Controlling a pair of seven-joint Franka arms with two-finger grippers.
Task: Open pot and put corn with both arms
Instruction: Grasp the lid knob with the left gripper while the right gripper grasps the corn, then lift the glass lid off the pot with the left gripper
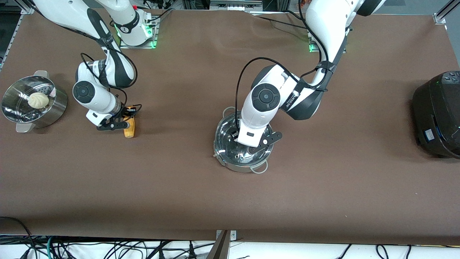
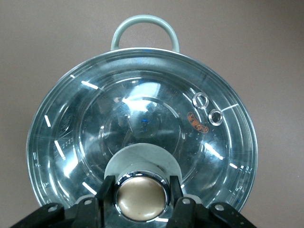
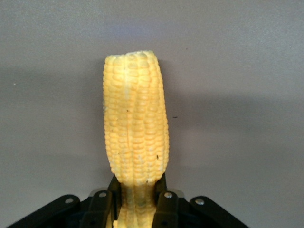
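Pot near mid-table, glass lid on, two loop handles showing past the rim. Left gripper down over the lid, fingers narrowly parted, pressed to either side of the beige knob; knob gripped between them. Corn toward the right arm's end of the table, well apart from the pot, lying on the brown cloth as far as can be told. Right gripper at the cob's end farther from the front camera, fingers closed to cob width, clamped on that end, rest of the cob sticking out past the fingertips. Steamer pot with white bun at the right arm's end; black rice cooker at the left arm's end.
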